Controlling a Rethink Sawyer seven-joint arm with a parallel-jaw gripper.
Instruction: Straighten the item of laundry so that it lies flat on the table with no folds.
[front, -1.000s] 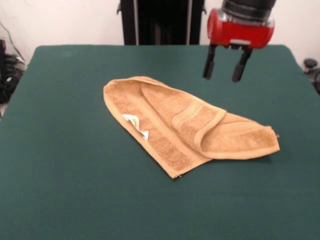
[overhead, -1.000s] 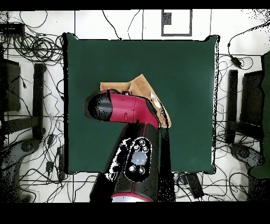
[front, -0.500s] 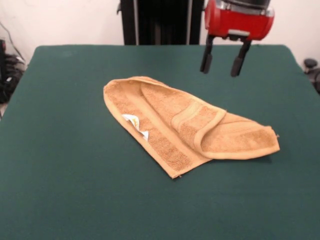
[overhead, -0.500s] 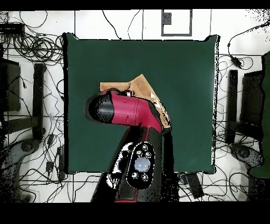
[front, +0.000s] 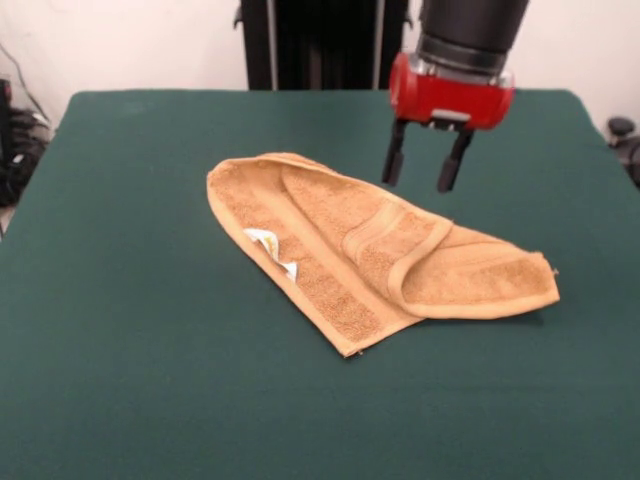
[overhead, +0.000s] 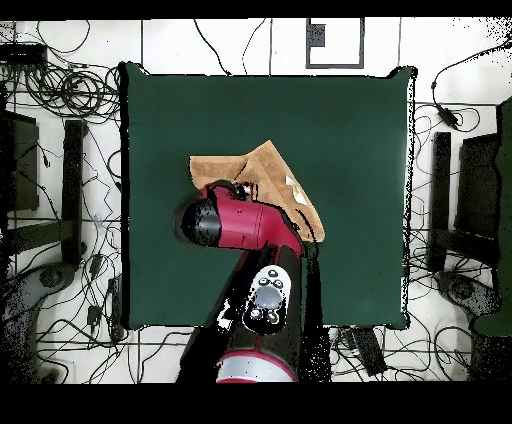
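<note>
So the towel (front: 375, 250) sits around the middle of the green desk (front: 130, 380), and it's nowhere near flat. Going left to right across it: the left end is rounded where the cloth doubles over on itself, a little white tag (front: 272, 250) pokes out along the front edge, then there's a thick rolled fold with the banded stripe curling round, and the right end tapers to a blunt end. The claw (front: 420, 168) hangs just above the towel's far edge, over the folded middle, fingers apart and empty, touching nothing. My guess is it's coming down there because that flap is the bit that needs pulling open first.
</note>
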